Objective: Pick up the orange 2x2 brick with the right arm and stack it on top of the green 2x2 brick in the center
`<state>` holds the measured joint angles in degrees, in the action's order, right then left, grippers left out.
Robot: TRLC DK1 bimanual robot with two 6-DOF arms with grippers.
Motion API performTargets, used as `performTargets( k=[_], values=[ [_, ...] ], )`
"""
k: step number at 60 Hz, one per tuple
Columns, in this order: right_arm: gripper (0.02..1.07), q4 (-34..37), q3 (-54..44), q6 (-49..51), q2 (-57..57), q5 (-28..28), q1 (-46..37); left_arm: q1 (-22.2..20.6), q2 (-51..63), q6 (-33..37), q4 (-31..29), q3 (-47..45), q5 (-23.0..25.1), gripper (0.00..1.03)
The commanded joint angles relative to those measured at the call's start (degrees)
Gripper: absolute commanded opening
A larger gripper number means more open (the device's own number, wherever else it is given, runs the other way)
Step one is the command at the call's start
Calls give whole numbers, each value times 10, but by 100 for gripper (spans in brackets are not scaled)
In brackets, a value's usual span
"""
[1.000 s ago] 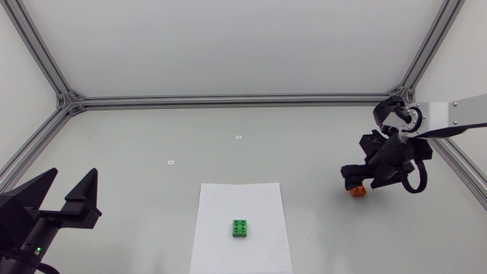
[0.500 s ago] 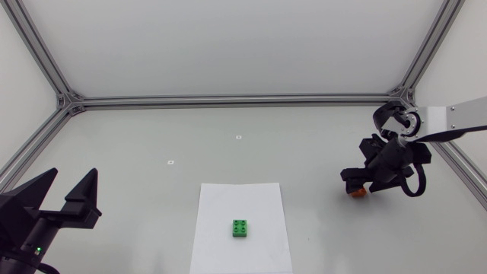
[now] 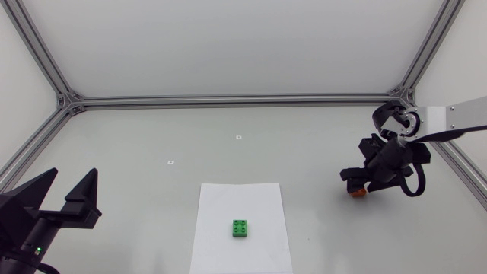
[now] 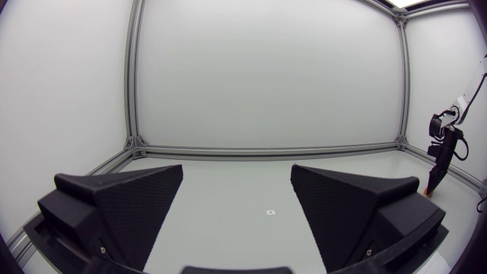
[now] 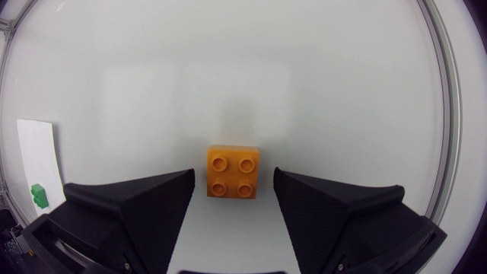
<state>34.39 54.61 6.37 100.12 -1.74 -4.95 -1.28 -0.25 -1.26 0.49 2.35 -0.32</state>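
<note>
right end effector (image 3: pixel 355 185) hangs low, fingers spread; left end effector (image 3: pixel 70 181) rests with fingers wide apart.

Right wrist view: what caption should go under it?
Open right gripper, orange brick between its fingers; green brick on white paper.

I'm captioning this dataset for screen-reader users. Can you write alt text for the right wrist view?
An orange 2x2 brick lies studs up on the pale table, between the open fingers of the right gripper, with a gap on each side. Far off to one side, a small green brick sits on a white sheet of paper.
</note>
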Motion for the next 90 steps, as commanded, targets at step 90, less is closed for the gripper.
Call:
performTargets(
  k=[90],
  values=[
    [35,-7,-20,44,-48,2,16,2,-5,7,-8,-23,2,99]
  ],
)
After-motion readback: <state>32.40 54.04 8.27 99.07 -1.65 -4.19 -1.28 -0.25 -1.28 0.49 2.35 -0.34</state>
